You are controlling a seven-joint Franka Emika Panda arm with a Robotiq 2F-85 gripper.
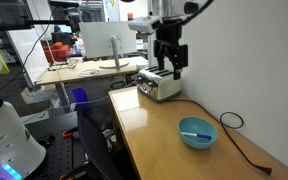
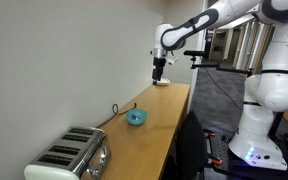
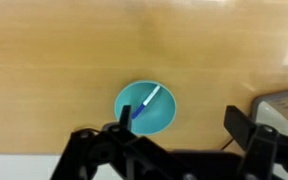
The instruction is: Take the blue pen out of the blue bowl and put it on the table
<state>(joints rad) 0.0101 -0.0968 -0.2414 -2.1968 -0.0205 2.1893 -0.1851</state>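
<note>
The blue bowl (image 3: 145,108) is small, round and turquoise and stands on the wooden table (image 3: 64,50). The blue pen (image 3: 146,104) lies tilted inside it, dark blue at one end and whitish at the other. The bowl also shows in both exterior views (image 1: 197,132) (image 2: 136,117). My gripper (image 3: 176,122) is open and empty, high above the table; in the wrist view the bowl lies just by one finger. In an exterior view the gripper (image 1: 168,67) hangs over the toaster area.
A silver toaster (image 1: 159,83) (image 2: 70,155) stands at one end of the table and shows at the wrist view's edge (image 3: 282,105). A black cable (image 1: 232,125) runs along the table beside the bowl. The wall borders the table's far side.
</note>
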